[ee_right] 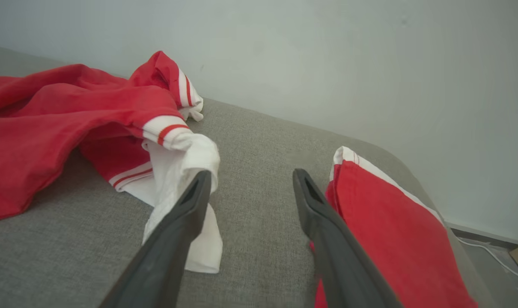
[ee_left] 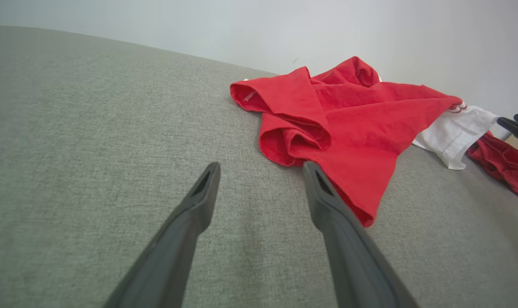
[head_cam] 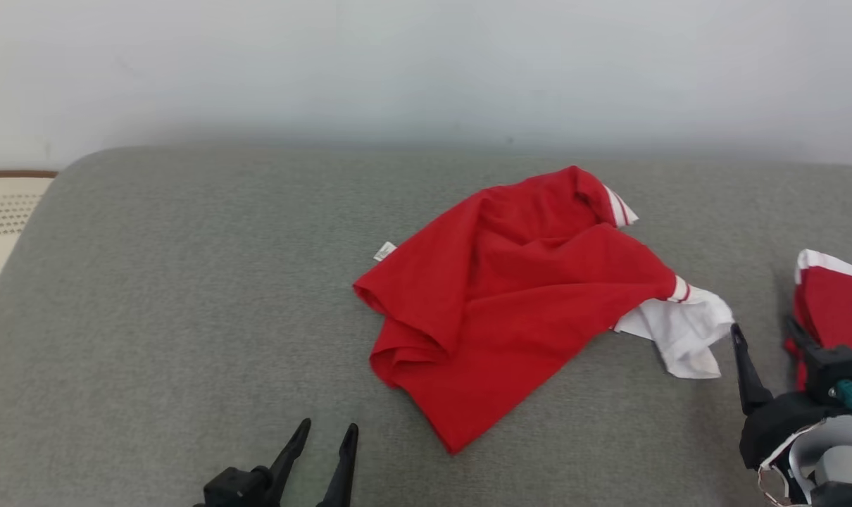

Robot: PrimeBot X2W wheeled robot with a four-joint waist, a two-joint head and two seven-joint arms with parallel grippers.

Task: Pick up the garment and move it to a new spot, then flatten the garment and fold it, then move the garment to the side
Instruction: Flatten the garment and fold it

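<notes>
Garment (head_cam: 517, 296) crumpled, grey cushion (head_cam: 186, 296) bare to L, L gripper (head_cam: 325, 431) & R gripper (ee_right: 252, 175) spread, empty

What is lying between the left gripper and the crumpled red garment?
Only bare grey cushion. In the head view the left gripper stands short of the red garment, and no object lies on the stretch between them.

You get soft, even light over the grey cushion (head_cam: 186, 317), bright without glare, with no clear source and only faint shadows under the folds of the red garment (head_cam: 510, 296) and along the foot of the wall (head_cam: 426, 70). Your head view is slightly soft overall, and both wrist views bow the cushion's far edge and stretch their corners.
</notes>
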